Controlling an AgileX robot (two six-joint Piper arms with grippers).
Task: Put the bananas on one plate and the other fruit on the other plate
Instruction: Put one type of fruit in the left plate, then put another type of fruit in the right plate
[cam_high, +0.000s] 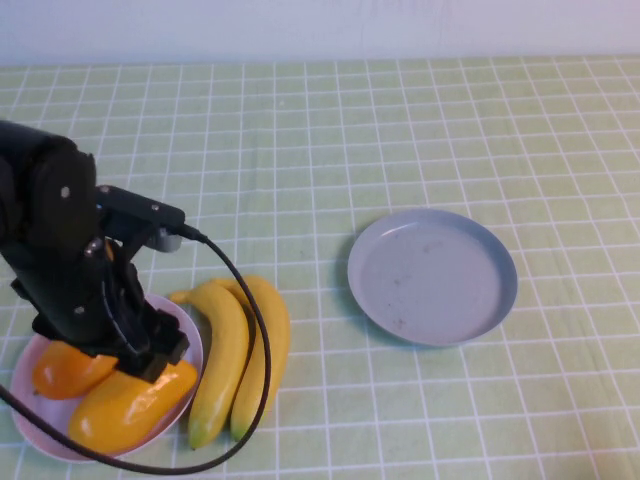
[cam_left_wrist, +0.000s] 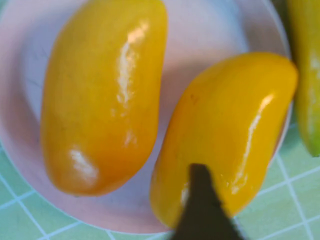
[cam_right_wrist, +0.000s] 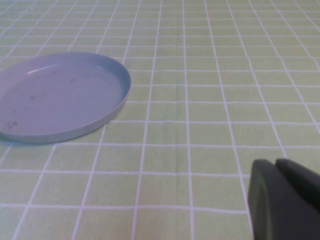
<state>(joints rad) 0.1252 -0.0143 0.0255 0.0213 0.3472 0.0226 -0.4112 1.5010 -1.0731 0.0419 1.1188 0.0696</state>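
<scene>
Both mangoes are lying side by side on the pink-lilac plate at the near left of the surface, so that half of the task is being judged as done. The left pincer is hanging just above them; only one dark fingertip is being shown, over the end of the mango nearer the bananas, and whether the pincer is released or clenched cannot be told. No fruit is being seen gripped.

The two bananas are lying together on the surface, touching each other and pressed against the pink-lilac plate's rim. The grey-blue plate is sitting well apart to the right, with nothing on it. The right pincer is being held clenched and empty, low over the surface near that plate.

Trouble is being expected from the crowding. If the left pincer is lifted carelessly, the nearer mango could be nudged off the rim. Because the bananas are touching, a grasp on one could drag or roll the other, and the plate could be shoved. The left arm's cable is looping in the air above the bananas and could snag them.
</scene>
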